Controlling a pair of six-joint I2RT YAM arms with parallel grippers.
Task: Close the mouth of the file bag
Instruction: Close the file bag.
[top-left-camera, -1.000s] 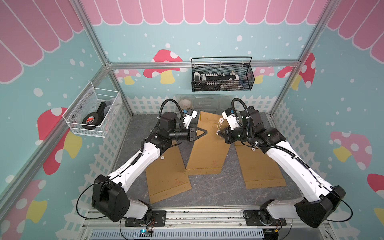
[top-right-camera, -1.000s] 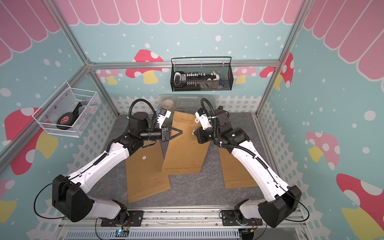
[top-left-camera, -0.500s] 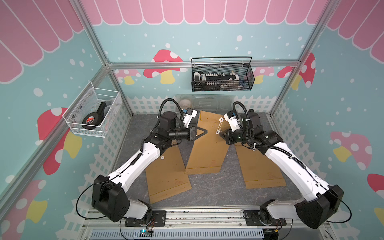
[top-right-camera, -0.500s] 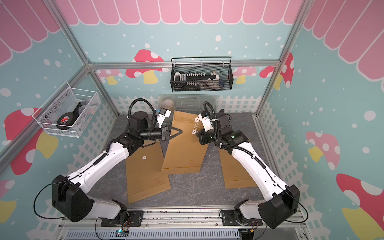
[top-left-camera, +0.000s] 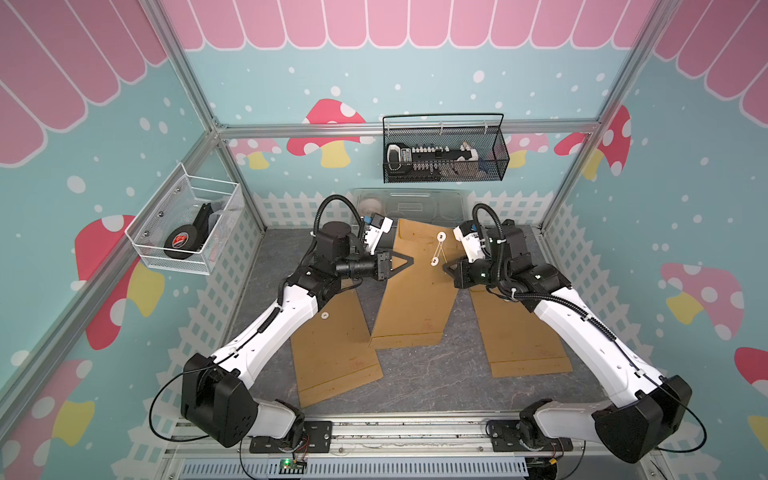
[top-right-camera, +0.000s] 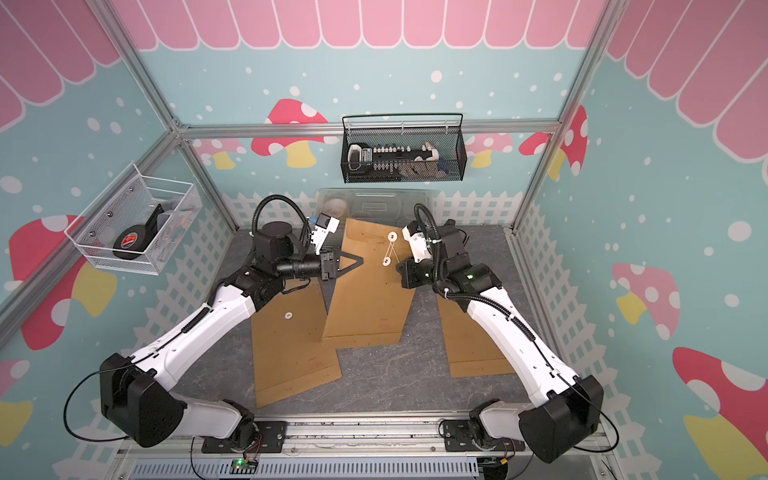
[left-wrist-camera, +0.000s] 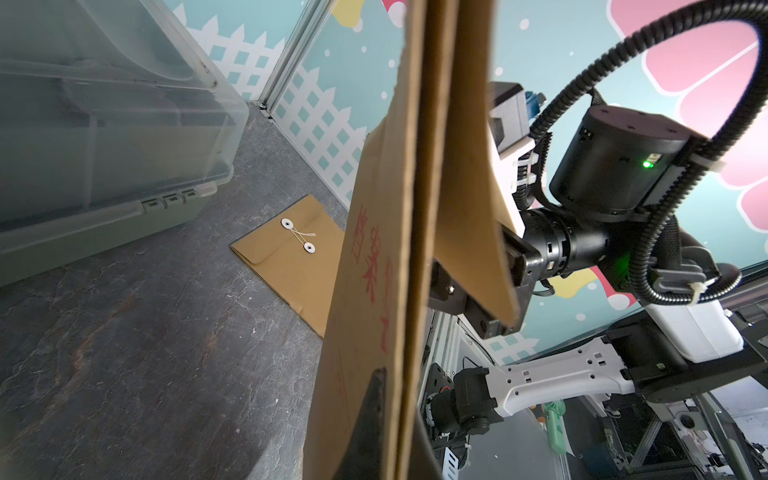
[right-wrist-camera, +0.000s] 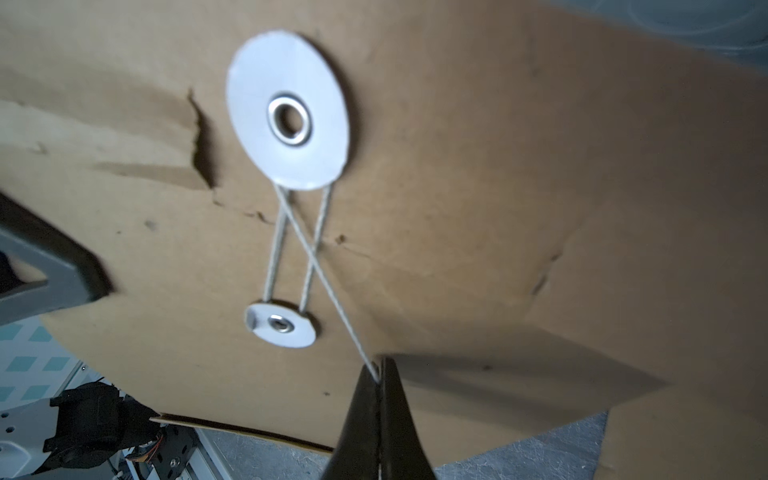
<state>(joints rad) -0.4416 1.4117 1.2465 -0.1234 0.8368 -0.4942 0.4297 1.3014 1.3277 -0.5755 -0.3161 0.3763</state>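
Observation:
A brown paper file bag (top-left-camera: 415, 299) (top-right-camera: 370, 299) stands tilted in the middle, its mouth end raised off the table. My left gripper (top-left-camera: 409, 259) (top-right-camera: 360, 260) (left-wrist-camera: 401, 419) is shut on the bag's left edge (left-wrist-camera: 374, 270). The flap lies folded down with a white upper disc (right-wrist-camera: 286, 112) (top-left-camera: 440, 236) on it. A lower disc (right-wrist-camera: 279, 324) (top-left-camera: 433, 261) sits on the body. A white string (right-wrist-camera: 324, 282) loops between the two discs. Its free end crosses over, taut, into my right gripper (right-wrist-camera: 380, 374) (top-left-camera: 445, 269) (top-right-camera: 398, 266), which is shut on it just right of the lower disc.
Two more file bags lie flat on the grey table, one at the left (top-left-camera: 332, 345) and one at the right (top-left-camera: 519, 332) (left-wrist-camera: 291, 257). A clear plastic box (top-left-camera: 409, 203) (left-wrist-camera: 104, 124) stands at the back. A black basket (top-left-camera: 444, 158) and a white basket (top-left-camera: 187, 228) hang on the walls.
My right arm has shifted a little to the right and its jaws have closed tighter on the string. The left arm and the bag have stayed put.

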